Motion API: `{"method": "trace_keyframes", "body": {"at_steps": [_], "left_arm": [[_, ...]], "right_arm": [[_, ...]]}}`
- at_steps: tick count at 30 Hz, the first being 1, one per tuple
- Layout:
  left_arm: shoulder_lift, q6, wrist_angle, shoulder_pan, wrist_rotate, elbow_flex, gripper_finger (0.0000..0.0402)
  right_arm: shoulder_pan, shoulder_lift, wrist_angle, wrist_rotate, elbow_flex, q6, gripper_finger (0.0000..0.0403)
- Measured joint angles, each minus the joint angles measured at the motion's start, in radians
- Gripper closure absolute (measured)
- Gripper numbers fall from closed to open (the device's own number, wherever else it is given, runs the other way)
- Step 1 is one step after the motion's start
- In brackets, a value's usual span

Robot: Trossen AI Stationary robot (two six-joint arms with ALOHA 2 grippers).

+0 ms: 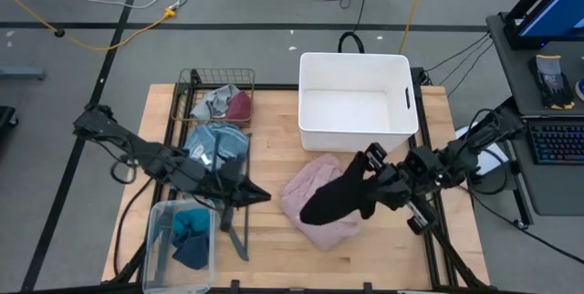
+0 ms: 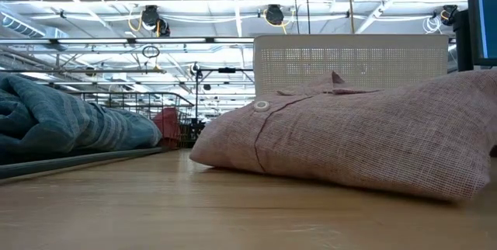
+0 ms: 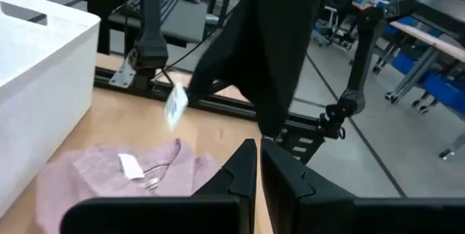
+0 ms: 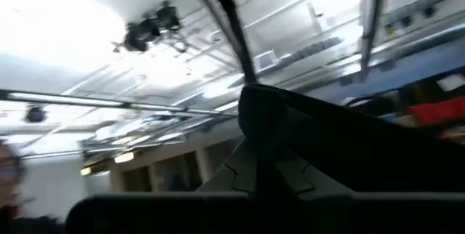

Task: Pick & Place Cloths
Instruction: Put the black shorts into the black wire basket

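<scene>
Grey floor with taped lines and loose cables surrounded the wooden table [image 1: 274, 162] in the high view. Above the pink shirt [image 1: 315, 204] the right gripper [image 1: 368, 173] was pinching the black piece [image 1: 336, 200], which hung below it over the shirt's near half. Just beyond that claw stood the white tub [image 1: 356, 102], nothing in it. The left gripper [image 1: 258, 194] was moving, pressed together, holding nothing; the blue striped top [image 1: 219, 145] lay just behind it, the teal pieces [image 1: 190, 236] sat in a clear bin [image 1: 155, 239] beside it, and the wire basket [image 1: 196, 84] held grey-blue and maroon cloth. Judged so, sorting was well under way.

At table height the shirt, the striped top, the wire basket and the tub's wall showed; both claws were out of sight.

From the left wrist, the black piece dangled beyond the closed fingers [image 3: 243, 172].

From the right wrist, dark cloth covered the fingers, and the ceiling filled most of the rest.
</scene>
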Motion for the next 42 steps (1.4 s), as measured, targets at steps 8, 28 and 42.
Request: {"method": "trace_keyframes", "body": {"at_steps": [8, 28, 42], "left_arm": [[0.081, 0.002, 0.150, 0.000, -0.001, 0.000, 0.0374], [0.310, -0.057, 0.419, 0.037, 0.102, 0.000, 0.0199], [0.318, -0.035, 0.427, 0.067, 0.117, 0.000, 0.0180]], "right_arm": [[0.000, 0.001, 0.004, 0.161, 0.000, -0.050, 0.0403], [0.000, 0.001, 0.028, 0.158, 0.000, -0.045, 0.0403], [0.009, 0.001, 0.025, 0.158, 0.000, -0.041, 0.0403]]}}
